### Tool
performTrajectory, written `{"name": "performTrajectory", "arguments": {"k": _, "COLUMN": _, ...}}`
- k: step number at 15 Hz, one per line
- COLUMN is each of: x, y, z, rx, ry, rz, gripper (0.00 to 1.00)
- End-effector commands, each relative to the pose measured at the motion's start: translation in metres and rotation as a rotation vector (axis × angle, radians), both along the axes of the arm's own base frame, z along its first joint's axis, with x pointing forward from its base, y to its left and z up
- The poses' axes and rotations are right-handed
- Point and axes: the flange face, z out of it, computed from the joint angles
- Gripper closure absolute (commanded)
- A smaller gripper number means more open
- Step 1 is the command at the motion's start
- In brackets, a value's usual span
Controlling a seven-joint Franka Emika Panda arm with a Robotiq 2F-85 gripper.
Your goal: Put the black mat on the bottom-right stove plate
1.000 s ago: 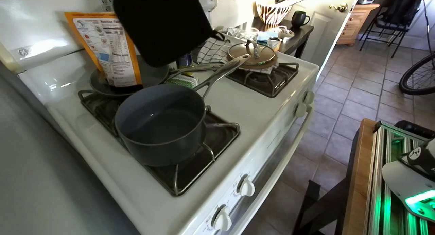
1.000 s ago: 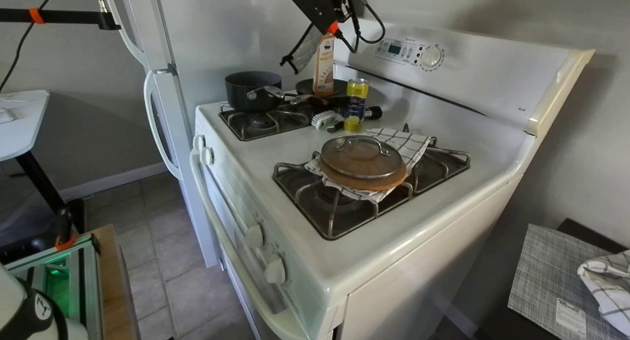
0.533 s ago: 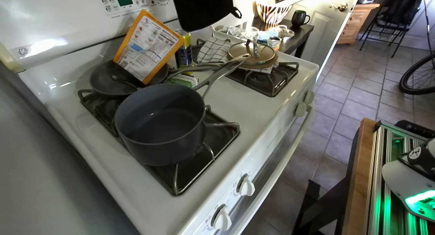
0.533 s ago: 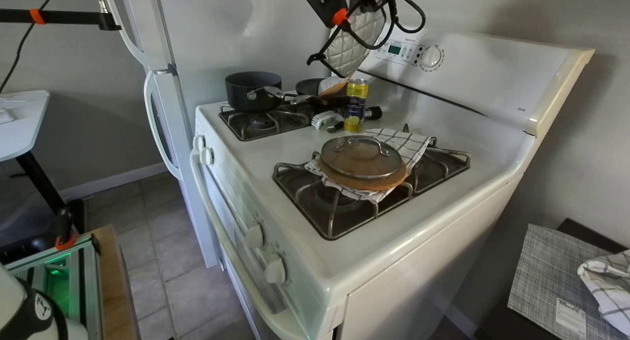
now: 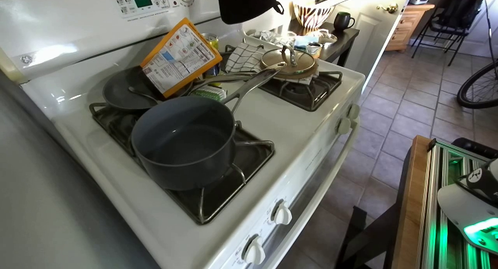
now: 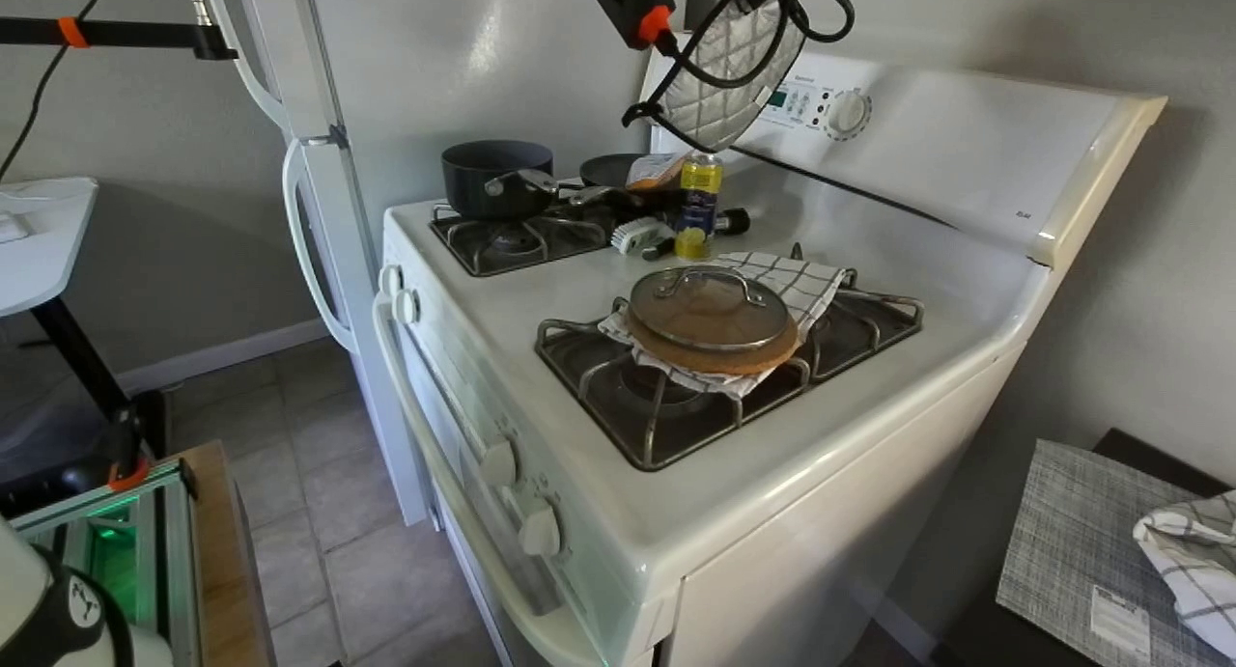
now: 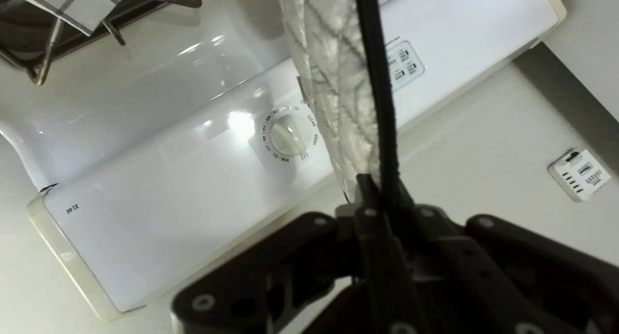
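Since a second ago the black mat has shifted along the back edge of the stove, away from the fridge, and the orange packet has gone from upright to slanting.

Largest is the fridge, just beside one end edge of the stove top. The stove follows, its back panel rising along the back edge. High in the air near the middle of that edge hangs the mat, one face plain black, the other pale and quilted; whether it touches the panel I cannot tell. The gripper is clamped on the mat's rim, as the wrist view shows.

At the front corner nearest the fridge, the grey pot stands upright on a grate. Behind it, at the back corner of the same end, is the shallow pan. A glass lid lies flat on a brown disc and a checked cloth over the burner at the front corner farthest from the fridge, well apart from the mat. The packet's lower end is over the pan, its upper end leaning toward the yellow-topped can; I cannot tell if the two touch. The can stands upright between the pan and the cloth, with a white-bristled brush just beside it. Smallest are the white knobs along the front edge and the dial on the back panel.
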Motion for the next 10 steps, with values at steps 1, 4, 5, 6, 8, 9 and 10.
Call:
{"name": "performTrajectory", "arguments": {"k": 1, "x": 0.003, "y": -0.023, "z": -0.009, "rx": 0.031, "ry": 0.004, "rz": -0.110, "gripper": 0.98}}
{"name": "performTrajectory", "arguments": {"k": 4, "x": 0.001, "y": -0.054, "z": -0.020, "rx": 0.024, "ry": 0.010, "rz": -0.228, "gripper": 0.98}}
{"name": "performTrajectory", "arguments": {"k": 5, "x": 0.001, "y": -0.060, "z": -0.023, "rx": 0.028, "ry": 0.010, "rz": -0.253, "gripper": 0.98}}
{"name": "performTrajectory", "arguments": {"k": 6, "x": 0.004, "y": -0.064, "z": -0.028, "rx": 0.041, "ry": 0.006, "rz": -0.263, "gripper": 0.98}}
{"name": "performTrajectory", "arguments": {"k": 8, "x": 0.014, "y": -0.067, "z": -0.039, "rx": 0.112, "ry": 0.014, "rz": -0.279, "gripper": 0.98}}
{"name": "performTrajectory", "arguments": {"k": 9, "x": 0.019, "y": -0.069, "z": -0.042, "rx": 0.140, "ry": 0.006, "rz": -0.297, "gripper": 0.98}}
{"name": "performTrajectory", "arguments": {"k": 10, "x": 0.023, "y": -0.071, "z": -0.045, "rx": 0.170, "ry": -0.001, "rz": -0.320, "gripper": 0.98}}
